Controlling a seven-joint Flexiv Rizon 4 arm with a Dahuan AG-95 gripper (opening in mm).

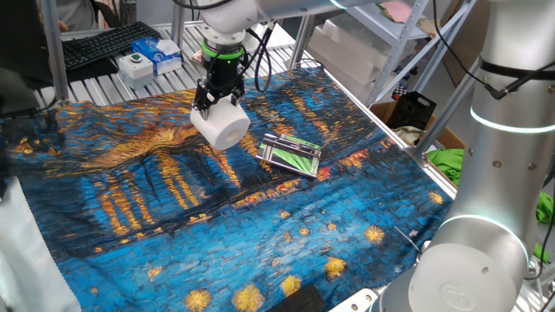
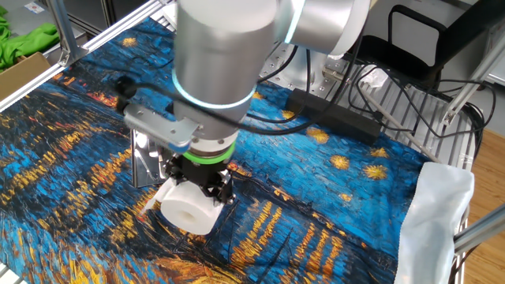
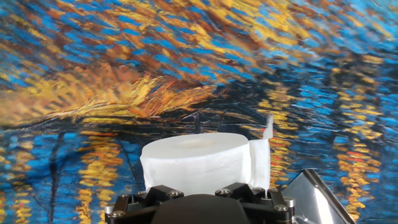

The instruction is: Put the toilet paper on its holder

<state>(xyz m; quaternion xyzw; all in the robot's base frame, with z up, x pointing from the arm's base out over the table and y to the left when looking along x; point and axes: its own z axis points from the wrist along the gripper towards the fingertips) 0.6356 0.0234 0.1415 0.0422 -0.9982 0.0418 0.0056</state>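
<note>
Jaws of black two-finger gripper clamped on plump white cylindrical toilet paper roll, carried tilted above blue-and-gold painted tablecloth, clear of it. At roll's four o'clock in one fixed view, just beside: flat silver metal holder with green reflections, lying on cloth.

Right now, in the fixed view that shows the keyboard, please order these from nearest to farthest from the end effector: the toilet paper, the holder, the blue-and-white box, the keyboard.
1. The toilet paper: held in the end effector, just below it.
2. The holder: flat on the cloth, to the right in the picture.
3. The blue-and-white box: at the back, beyond the cloth.
4. The keyboard: back left, beyond the box.
</note>
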